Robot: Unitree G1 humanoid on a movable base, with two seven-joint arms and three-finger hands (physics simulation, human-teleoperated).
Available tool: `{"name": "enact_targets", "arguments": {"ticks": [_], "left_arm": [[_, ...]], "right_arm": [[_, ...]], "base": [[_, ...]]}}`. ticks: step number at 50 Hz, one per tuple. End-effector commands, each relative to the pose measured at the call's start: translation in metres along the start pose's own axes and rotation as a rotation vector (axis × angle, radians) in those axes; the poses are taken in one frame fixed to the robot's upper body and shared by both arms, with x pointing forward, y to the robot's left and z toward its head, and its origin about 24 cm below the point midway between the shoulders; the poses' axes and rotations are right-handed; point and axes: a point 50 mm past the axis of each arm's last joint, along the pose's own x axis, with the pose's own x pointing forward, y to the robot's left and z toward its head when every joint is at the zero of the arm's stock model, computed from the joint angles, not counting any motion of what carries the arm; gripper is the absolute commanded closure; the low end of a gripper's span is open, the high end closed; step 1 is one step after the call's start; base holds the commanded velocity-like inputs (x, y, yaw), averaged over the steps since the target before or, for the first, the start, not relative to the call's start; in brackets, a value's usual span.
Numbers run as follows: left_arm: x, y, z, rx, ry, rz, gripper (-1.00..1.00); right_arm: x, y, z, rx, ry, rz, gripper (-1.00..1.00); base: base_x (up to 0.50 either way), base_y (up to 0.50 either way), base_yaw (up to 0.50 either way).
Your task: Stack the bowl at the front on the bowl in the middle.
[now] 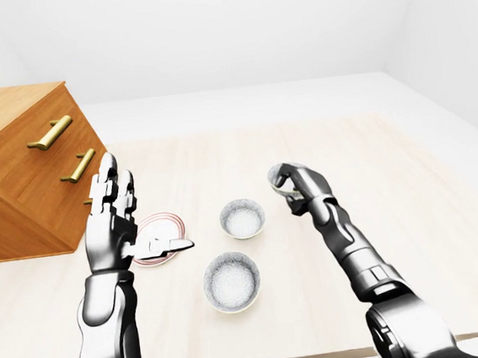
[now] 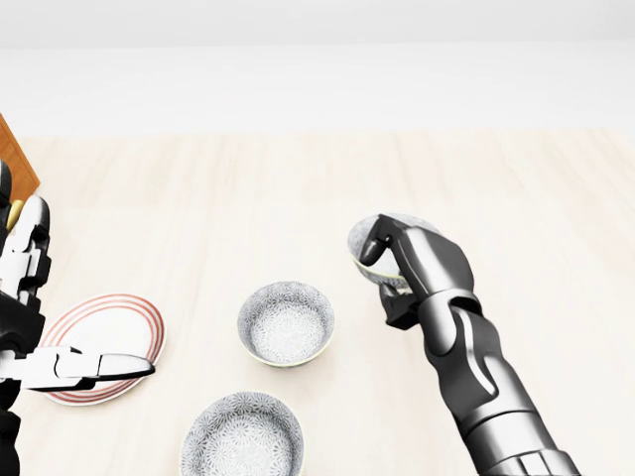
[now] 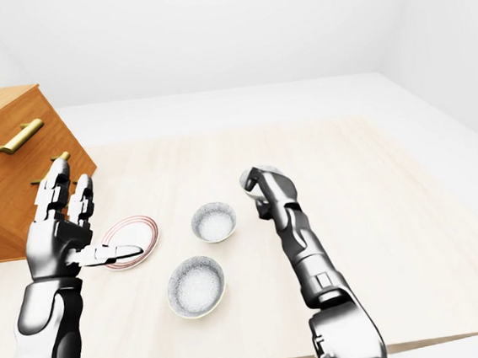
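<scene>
right hand [image 2: 382, 260] clasps tilted bowl [image 2: 402, 230] | left hand [image 1: 118, 220] spread, holding nothing

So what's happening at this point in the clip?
The right hand is closed around the rim of a small bowl, apparently lifted off the light wooden table. Two more patterned bowls sit to its left, one mid-table and one nearer the bottom of the head view. The left hand hangs open above a striped plate. Nothing is stacked yet.
</scene>
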Motion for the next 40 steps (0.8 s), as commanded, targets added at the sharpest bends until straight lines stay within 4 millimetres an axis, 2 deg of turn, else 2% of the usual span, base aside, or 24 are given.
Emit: {"name": "enact_targets", "arguments": {"ticks": [1,4,10,17,23,27,33,40], "left_arm": [[0.000,-0.001,0.001,-0.003,-0.006,-0.004,-1.00],[0.000,-0.002,0.001,-0.003,-0.007,-0.007,-1.00],[0.000,-0.002,0.001,-0.005,-0.005,-0.008,-1.00],[-0.001,-0.001,0.000,-0.002,0.002,-0.007,-1.00],[-0.002,-0.001,0.000,-0.002,0.001,-0.009,-1.00],[-0.003,0.000,0.000,0.000,0.002,-0.008,-1.00],[-0.003,0.002,-0.001,-0.001,0.008,-0.004,-1.00],[-0.004,0.003,0.000,0.000,0.003,-0.002,-1.00]], "right_arm": [[-0.043,-0.024,0.056,0.050,-0.236,-0.020,1.00],[-0.060,-0.023,0.071,0.060,-0.286,0.010,1.00],[-0.078,-0.019,0.091,0.069,-0.358,0.048,1.00],[-0.087,-0.015,0.111,0.072,-0.423,0.076,1.00],[-0.079,-0.005,0.119,0.092,-0.431,0.116,1.00],[-0.065,0.006,0.118,0.094,-0.417,0.140,1.00],[-0.061,0.021,0.117,0.086,-0.412,0.181,1.00],[-0.061,0.031,0.119,0.075,-0.418,0.208,1.00]], "base": [[0.00,0.00,0.00],[0.00,0.00,0.00],[0.00,0.00,0.00],[0.00,0.00,0.00],[0.00,0.00,0.00],[0.00,0.00,0.00],[0.00,0.00,0.00],[0.00,0.00,0.00]]}}
